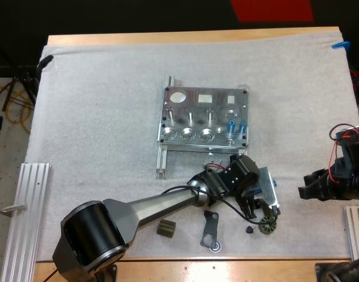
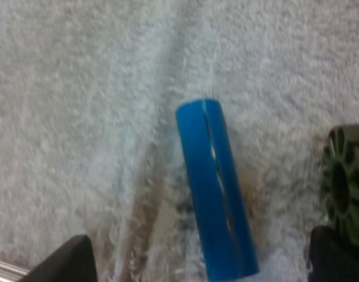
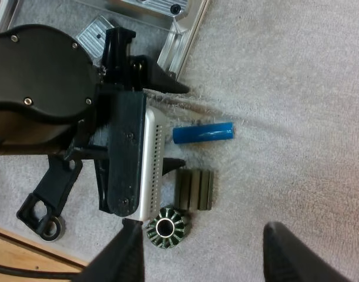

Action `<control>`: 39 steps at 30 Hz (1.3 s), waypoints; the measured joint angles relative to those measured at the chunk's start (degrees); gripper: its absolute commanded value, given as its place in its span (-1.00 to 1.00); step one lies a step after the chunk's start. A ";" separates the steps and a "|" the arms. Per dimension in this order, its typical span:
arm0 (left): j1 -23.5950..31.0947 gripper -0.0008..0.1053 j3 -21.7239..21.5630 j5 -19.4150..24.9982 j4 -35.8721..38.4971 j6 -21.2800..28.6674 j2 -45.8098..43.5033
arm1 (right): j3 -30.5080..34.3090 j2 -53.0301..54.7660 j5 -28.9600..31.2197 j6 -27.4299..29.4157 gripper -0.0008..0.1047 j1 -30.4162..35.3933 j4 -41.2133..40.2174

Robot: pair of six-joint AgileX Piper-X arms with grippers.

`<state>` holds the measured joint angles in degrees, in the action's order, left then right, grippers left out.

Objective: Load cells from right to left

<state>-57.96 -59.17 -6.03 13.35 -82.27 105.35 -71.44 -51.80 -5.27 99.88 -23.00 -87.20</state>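
Blue cylinder [image 2: 217, 188], lying flat on the white mat [image 2: 79, 88], just beside a dark green toothed gear [image 2: 344, 188]. Left wrist view: a slit runs its length. Left end effector [image 3: 180, 124]: released, fingers straddling the cylinder, clear of it. Right end effector [image 1: 302, 191]: released, empty, well apart. High view: two blue cylinders [image 1: 231, 125] in the grey metal fixture [image 1: 191, 100].

Even, bright light — soft shadows on mat [image 1: 97, 106], glints on metal fixture [image 1: 194, 120]

Cylinder [image 3: 203, 133] on mat [image 3: 285, 88], near gear [image 3: 167, 228]
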 measured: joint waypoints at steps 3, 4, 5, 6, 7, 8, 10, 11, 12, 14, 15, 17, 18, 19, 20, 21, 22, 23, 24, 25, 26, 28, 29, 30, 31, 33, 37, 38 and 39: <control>0.00 0.37 0.00 0.10 0.03 0.00 0.00 | 0.00 0.00 0.00 0.45 -0.12 0.00 0.00; 0.00 0.37 0.00 0.10 -0.09 0.00 0.00 | 0.00 0.00 0.00 0.40 -0.12 0.00 0.00; 0.00 0.37 0.00 0.10 -0.15 0.00 0.00 | 0.00 0.00 0.00 0.55 -0.12 0.00 0.00; 0.00 0.37 0.00 0.10 -0.12 0.00 0.00 | 0.00 0.00 0.00 0.55 -0.12 0.00 0.00; 0.00 0.37 0.00 0.10 -0.12 0.00 0.17 | 0.00 0.00 0.00 0.55 -0.12 0.00 0.00; 0.00 0.37 0.00 0.10 -0.12 0.00 0.32 | 0.00 0.00 0.00 0.67 -0.12 0.00 0.00; 0.00 0.35 0.00 0.10 -0.12 0.00 0.51 | 0.00 0.00 0.00 0.83 -0.12 0.00 0.00; 0.00 0.28 0.00 0.10 -0.12 0.00 0.47 | 0.00 0.00 0.00 0.82 -0.12 0.00 0.00; 0.00 0.24 0.00 0.10 -0.12 0.00 0.47 | 0.00 0.00 0.00 0.82 -0.12 0.00 0.00; 0.00 -0.02 0.00 -0.03 -0.12 0.00 0.54 | 0.00 0.00 0.00 0.82 -0.12 0.00 0.00; 0.00 -0.09 0.00 -0.06 -0.12 0.00 0.54 | 0.00 0.00 0.00 0.82 -0.12 0.00 0.00; 0.00 -0.28 0.00 -0.03 -0.12 0.00 0.54 | 0.00 0.00 0.00 0.82 -0.12 0.00 0.00; 0.00 -0.32 0.00 -0.03 -0.12 0.00 0.54 | 0.00 0.00 0.00 0.82 -0.12 0.00 0.00; 0.00 -0.38 0.00 -0.39 -0.12 0.00 0.54 | 0.00 0.00 0.00 0.82 -0.12 0.00 0.00; 0.00 -0.44 0.00 -0.84 -0.12 0.00 0.54 | 0.00 0.00 0.00 0.82 -0.12 0.00 0.00; 0.00 -0.47 0.00 -0.98 -0.12 0.00 0.54 | 0.00 0.00 0.00 0.82 -0.12 0.00 0.00; 0.00 -0.52 0.00 -1.12 -0.12 0.00 0.54 | 0.00 0.00 0.00 0.82 -0.12 0.00 0.00; 0.00 -0.58 0.00 -1.09 -0.12 0.00 0.54 | 0.00 0.00 0.00 1.13 -0.12 0.00 0.00; 0.00 -0.60 0.00 -1.09 -0.12 0.00 0.54 | 0.00 0.00 0.00 1.27 -0.12 0.00 0.00; 0.00 -0.66 0.00 -1.09 -0.12 0.00 0.54 | 0.00 0.00 0.00 1.26 -0.12 0.00 0.00; 0.00 -0.74 0.00 -1.09 -0.12 0.00 0.54 | 0.00 0.00 0.00 1.26 -0.12 0.00 0.00; 0.00 -0.86 0.00 -1.09 -0.12 0.00 0.54 | 0.00 0.00 0.00 1.26 -0.12 0.00 0.00; 0.00 -0.97 0.00 -1.09 -0.12 0.00 0.39 | 0.00 0.00 0.00 1.26 -0.12 0.00 0.00; 0.00 -0.98 0.00 -1.09 0.00 0.00 0.23 | 0.00 0.00 0.00 1.26 -0.12 0.00 0.00; 0.00 -0.98 0.00 -1.09 0.02 0.00 -0.23 | 0.00 0.00 0.12 1.26 -0.12 0.00 0.00; 0.00 -0.98 0.00 -0.56 0.36 0.00 -1.21 | 0.00 0.00 0.27 1.45 -0.12 0.00 0.00; 0.00 -0.98 0.00 1.02 3.42 0.88 -4.36 | 0.00 0.00 0.39 1.62 -0.12 0.00 0.00; 0.00 -0.98 0.00 1.59 5.18 1.18 -5.06 | 0.00 0.00 0.39 1.62 -0.12 0.00 0.00; 0.00 -0.98 0.00 1.92 5.91 1.30 -5.35 | 0.00 0.00 0.39 1.62 -0.12 0.00 0.00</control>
<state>-57.96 -59.17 -4.11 19.25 -80.97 100.00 -71.44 -51.80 -4.88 101.49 -23.00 -87.20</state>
